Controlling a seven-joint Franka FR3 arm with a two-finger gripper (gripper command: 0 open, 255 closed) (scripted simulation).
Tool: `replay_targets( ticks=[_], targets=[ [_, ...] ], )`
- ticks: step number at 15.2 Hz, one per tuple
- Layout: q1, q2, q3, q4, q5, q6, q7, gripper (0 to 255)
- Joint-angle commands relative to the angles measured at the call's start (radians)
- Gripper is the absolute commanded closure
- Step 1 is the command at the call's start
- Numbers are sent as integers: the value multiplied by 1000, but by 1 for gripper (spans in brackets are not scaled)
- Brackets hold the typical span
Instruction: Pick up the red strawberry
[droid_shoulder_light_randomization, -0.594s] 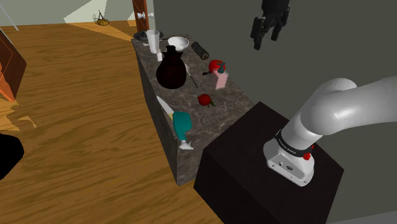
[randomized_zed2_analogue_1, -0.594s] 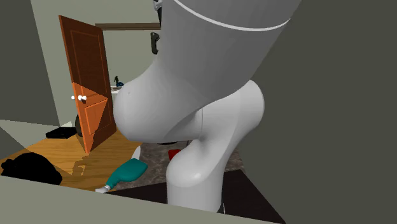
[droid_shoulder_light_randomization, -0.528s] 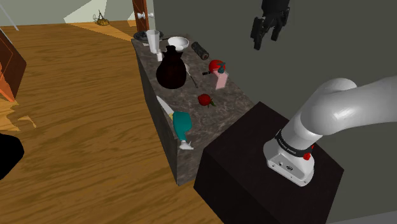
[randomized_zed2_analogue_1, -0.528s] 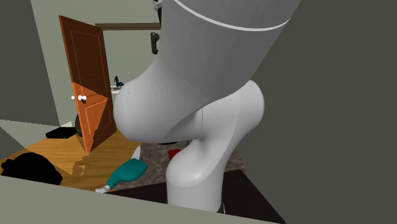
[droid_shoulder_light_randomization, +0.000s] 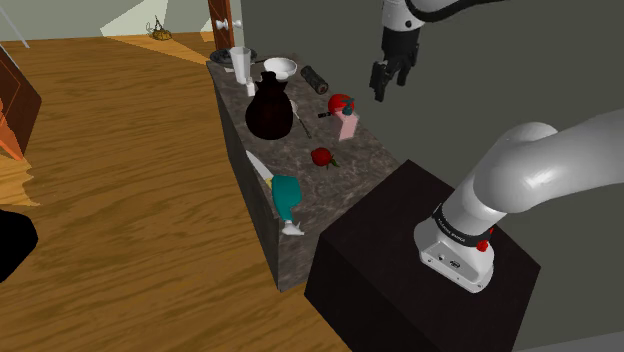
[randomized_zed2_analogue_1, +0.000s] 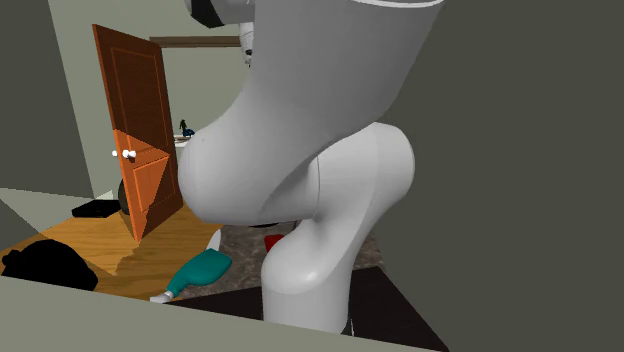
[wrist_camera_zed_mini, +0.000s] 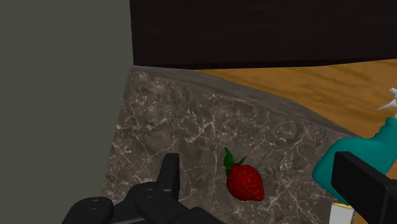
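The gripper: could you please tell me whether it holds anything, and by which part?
Nothing is held: the gripper hangs open above the counter, and the strawberry lies there untouched.

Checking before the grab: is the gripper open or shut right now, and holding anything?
Gripper: open, holding nothing; strawberry lies untouched on the counter.

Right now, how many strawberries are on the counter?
1. The strawberry lies on the counter, near the teal bottle. A rounder red thing sits farther back; the pot may hide more.
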Motion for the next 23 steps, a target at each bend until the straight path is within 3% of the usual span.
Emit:
replay_targets(
  ticks=[1,12,23],
  targets=[
    [0,39,-12,-34,-20,88,-23,0],
    [-3,414,-26,-72,-138,557,-68,0],
    [-6,883,-40,95,-374,904,4,0]
  ],
)
